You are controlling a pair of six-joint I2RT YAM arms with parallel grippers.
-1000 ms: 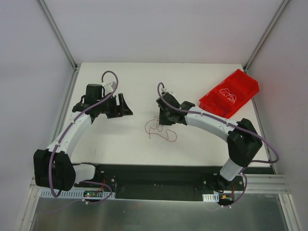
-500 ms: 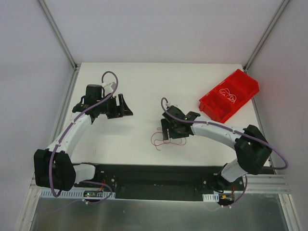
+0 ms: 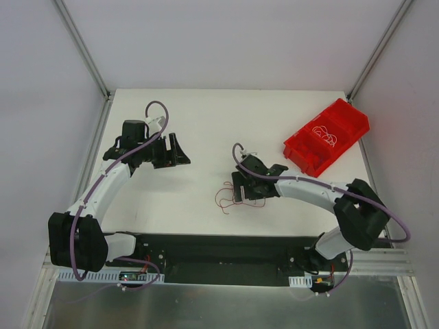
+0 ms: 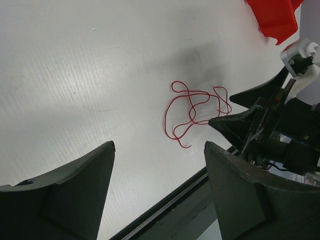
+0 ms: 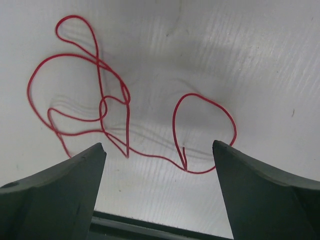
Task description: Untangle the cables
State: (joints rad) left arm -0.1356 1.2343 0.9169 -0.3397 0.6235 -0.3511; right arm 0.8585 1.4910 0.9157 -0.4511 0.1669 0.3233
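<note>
Top view. Matte white table [image 3: 199, 116], framed by metal posts at left and right and a black strip along the near edge. Glossy red bin [image 3: 328, 135], boxy with dividers, sits angled by the right edge and holds thin whitish wires [image 3: 322, 130] curled in loops. Red cables [image 3: 225, 199] lie left of the bin and nearer the arm bases, well apart from it, on bare tabletop. Right gripper [image 3: 238, 195] hangs just above them on their bin side, jaws spread. Left gripper [image 3: 181, 151] sits farther left of the bin, jaws also spread, with nothing between. Wide open surface beyond the bin's far-left side.

Left wrist view. Dark, wedge-shaped fingers [image 4: 75, 200] stand apart over faintly ribbed white board. A corner of the bin shows at upper right; below and left of it lies the thin red squiggle, touching nothing but the table, just beside the other arm's black fingers. Table edge and dark rail close behind.

Right wrist view. Two dark matte fingers [image 5: 55, 192] splay wide and pinch nothing. Between and beyond them, hair-thin glossy wire curls flat in overlapping loops, one oval loop off to the right. Bin out of sight here.
</note>
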